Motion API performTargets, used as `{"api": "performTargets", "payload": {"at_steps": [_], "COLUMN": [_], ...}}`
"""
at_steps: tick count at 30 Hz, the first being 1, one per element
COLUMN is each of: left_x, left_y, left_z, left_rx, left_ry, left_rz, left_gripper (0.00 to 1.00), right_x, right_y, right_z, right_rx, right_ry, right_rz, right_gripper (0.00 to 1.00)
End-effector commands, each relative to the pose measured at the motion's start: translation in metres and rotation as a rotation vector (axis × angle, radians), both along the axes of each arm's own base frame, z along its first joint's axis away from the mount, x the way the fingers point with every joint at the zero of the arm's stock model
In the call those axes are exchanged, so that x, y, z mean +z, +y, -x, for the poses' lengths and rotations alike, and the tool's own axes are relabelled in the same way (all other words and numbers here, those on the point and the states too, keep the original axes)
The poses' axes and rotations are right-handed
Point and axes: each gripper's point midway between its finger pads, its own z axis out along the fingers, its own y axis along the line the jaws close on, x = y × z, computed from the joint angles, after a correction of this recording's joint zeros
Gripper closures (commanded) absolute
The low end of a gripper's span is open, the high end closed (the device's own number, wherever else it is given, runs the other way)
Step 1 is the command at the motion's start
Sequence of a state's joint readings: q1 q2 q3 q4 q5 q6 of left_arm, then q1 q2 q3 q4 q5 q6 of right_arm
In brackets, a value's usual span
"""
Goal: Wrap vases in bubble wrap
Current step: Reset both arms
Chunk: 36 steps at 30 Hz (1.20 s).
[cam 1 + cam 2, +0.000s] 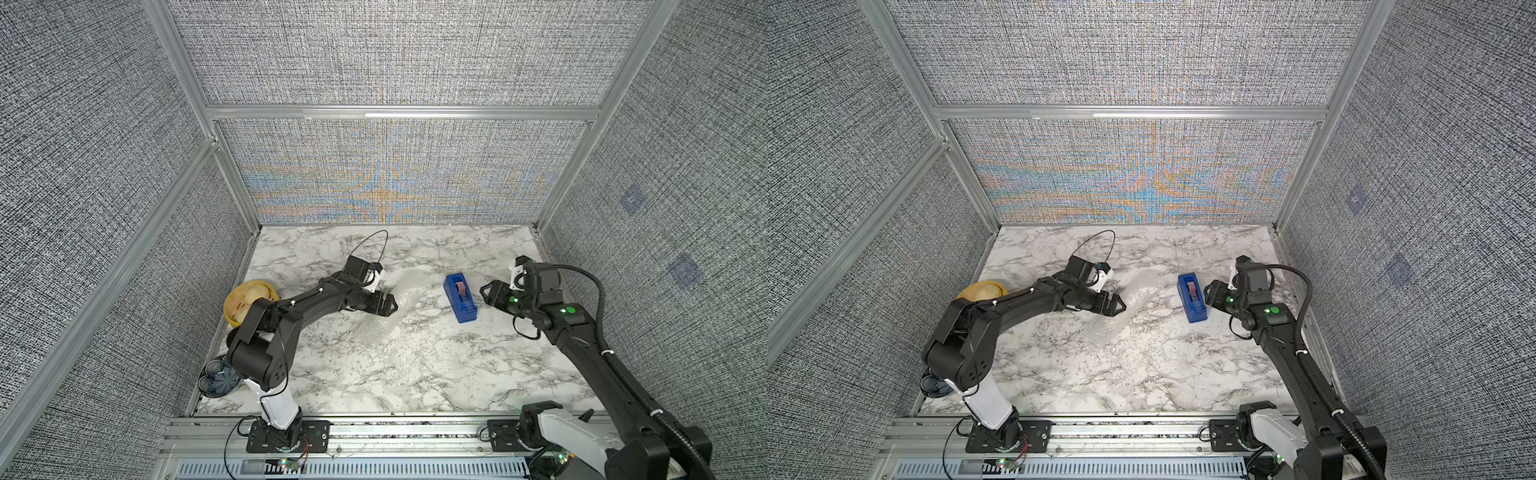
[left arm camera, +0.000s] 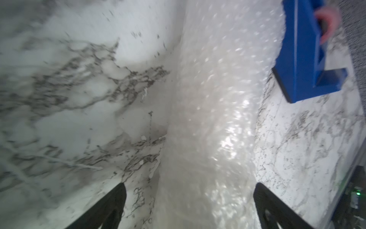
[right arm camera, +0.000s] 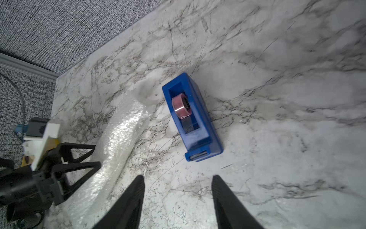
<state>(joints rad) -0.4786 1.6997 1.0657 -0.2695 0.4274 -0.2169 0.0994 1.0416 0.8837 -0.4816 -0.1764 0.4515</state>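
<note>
Left wrist view: the left pincer [image 2: 190, 184] is released, its jaws spread wide on both sides of the rolled bubble wrap [image 2: 217, 89], which lies on the marble table [image 2: 79, 119] just beside the blue tape dispenser [image 2: 301, 59]. The right pincer [image 3: 177, 176] is released also, over the table, grasping nothing.

Blue tape dispenser [image 1: 460, 299] on marble table [image 1: 457, 374]; yellow bowl [image 1: 245, 295], possibly wooden, at edge.
</note>
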Motion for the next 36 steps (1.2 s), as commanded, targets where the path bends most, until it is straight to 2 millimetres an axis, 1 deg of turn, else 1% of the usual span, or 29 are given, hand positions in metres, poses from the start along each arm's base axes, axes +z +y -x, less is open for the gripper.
{"api": "performTargets", "payload": {"at_steps": [1, 3, 5, 8, 9, 10, 11, 13, 14, 15, 17, 18, 20, 21, 22, 23, 24, 25, 26, 27, 28, 29, 30, 31, 32, 33, 34, 35, 36], "left_x": [0.044, 0.067, 0.08, 0.079, 0.073, 0.071, 0.068, 0.065, 0.062, 0.053, 0.024, 0.014, 0.027, 0.025, 0.016, 0.011, 0.01, 0.011, 0.011, 0.013, 0.012, 0.01, 0.008, 0.01, 0.01, 0.01, 0.01, 0.011, 0.011], "left_y": [0.003, 0.015, 0.032, 0.089, 0.113, 0.141, 0.16, 0.203, 0.211, 0.219, 0.231, 0.23, 0.213, 0.207, 0.215, 0.234, 0.24, 0.235, 0.217, 0.216, 0.223, 0.233, 0.237, 0.237, 0.237, 0.237, 0.236, 0.232, 0.231], "left_z": [0.006, 0.005, 0.0, -0.027, -0.035, -0.039, -0.04, -0.036, -0.035, -0.033, -0.033, -0.035, -0.052, -0.06, -0.068, -0.07, -0.062, -0.059, -0.058, -0.056, -0.057, -0.062, -0.065, -0.064, -0.063, -0.063, -0.062, -0.063, -0.061], "left_rx": [-0.025, -0.001, 0.041, 0.306, 0.39, 0.485, 0.531, 0.647, 0.643, 0.633, 0.655, 0.606, 0.531, 0.505, 0.535, 0.623, 0.648, 0.621, 0.502, 0.483, 0.535, 0.602, 0.624, 0.623, 0.625, 0.622, 0.614, 0.584, 0.582], "left_ry": [-0.055, -0.12, -0.21, -0.423, -0.513, -0.558, -0.581, -0.6, -0.624, -0.647, -0.645, -0.641, -0.698, -0.728, -0.703, -0.673, -0.678, -0.717, -0.761, -0.808, -0.807, -0.787, -0.768, -0.774, -0.774, -0.77, -0.773, -0.781, -0.786], "left_rz": [0.117, 0.174, 0.168, -0.016, -0.119, -0.241, -0.346, -0.572, -0.632, -0.675, -0.583, -0.537, -0.421, -0.348, -0.337, -0.312, -0.267, -0.242, -0.206, -0.214, -0.218, -0.235, -0.247, -0.245, -0.243, -0.244, -0.244, -0.241, -0.24], "left_gripper": [0.0, 0.0, 0.0, 0.0, 0.0, 0.0, 0.0, 0.0, 0.0, 0.0, 0.01, 0.01, 0.01, 0.01, 0.0, 0.0, 0.0, 0.0, 0.0, 0.0, 0.0, 0.01, 0.01, 0.0, 0.0, 0.0, 0.0, 0.0, 0.0], "right_x": [0.006, 0.01, 0.007, -0.004, -0.011, -0.024, -0.04, -0.084, -0.104, -0.111, -0.094, -0.089, -0.084, -0.088, -0.093, -0.097, -0.095, -0.092, -0.088, -0.086, -0.085, -0.089, -0.097, -0.111, -0.114, -0.115, -0.114, -0.109, -0.111], "right_y": [-0.026, -0.042, -0.061, -0.098, -0.109, -0.119, -0.131, -0.146, -0.148, -0.143, -0.129, -0.126, -0.118, -0.119, -0.124, -0.119, -0.112, -0.102, -0.09, -0.081, -0.081, -0.087, -0.082, -0.057, -0.044, -0.056, -0.064, -0.063, -0.064], "right_z": [0.003, 0.001, -0.001, 0.002, 0.005, 0.007, 0.011, 0.013, 0.017, 0.011, -0.01, -0.021, -0.039, -0.05, -0.058, -0.064, -0.067, -0.067, -0.062, -0.058, -0.058, -0.061, -0.071, -0.076, -0.084, -0.079, -0.078, -0.078, -0.077], "right_rx": [0.031, 0.017, -0.034, -0.157, -0.185, -0.204, -0.236, -0.275, -0.302, -0.287, -0.252, -0.25, -0.197, -0.195, -0.205, -0.154, -0.113, -0.068, -0.024, -0.011, -0.037, -0.095, -0.075, 0.031, 0.05, -0.005, -0.039, -0.045, -0.038], "right_ry": [-0.053, -0.093, -0.115, -0.096, -0.081, -0.062, -0.03, -0.034, -0.035, -0.096, -0.242, -0.317, -0.39, -0.375, -0.324, -0.265, -0.279, -0.32, -0.366, -0.398, -0.413, -0.4, -0.425, -0.429, -0.437, -0.35, -0.382, -0.453, -0.411], "right_rz": [0.105, 0.101, 0.102, 0.222, 0.281, 0.348, 0.41, 0.496, 0.464, 0.445, 0.42, 0.407, 0.401, 0.427, 0.423, 0.415, 0.411, 0.392, 0.347, 0.322, 0.336, 0.345, 0.364, 0.421, 0.482, 0.485, 0.467, 0.449, 0.463], "right_gripper": [0.27, 0.2, 0.14, 0.01, 0.01, 0.01, 0.01, 0.01, 0.01, 0.01, 0.01, 0.01, 0.01, 0.01, 0.01, 0.01, 0.01, 0.01, 0.01, 0.01, 0.01, 0.01, 0.01, 0.01, 0.01, 0.01, 0.01, 0.01, 0.01]}}
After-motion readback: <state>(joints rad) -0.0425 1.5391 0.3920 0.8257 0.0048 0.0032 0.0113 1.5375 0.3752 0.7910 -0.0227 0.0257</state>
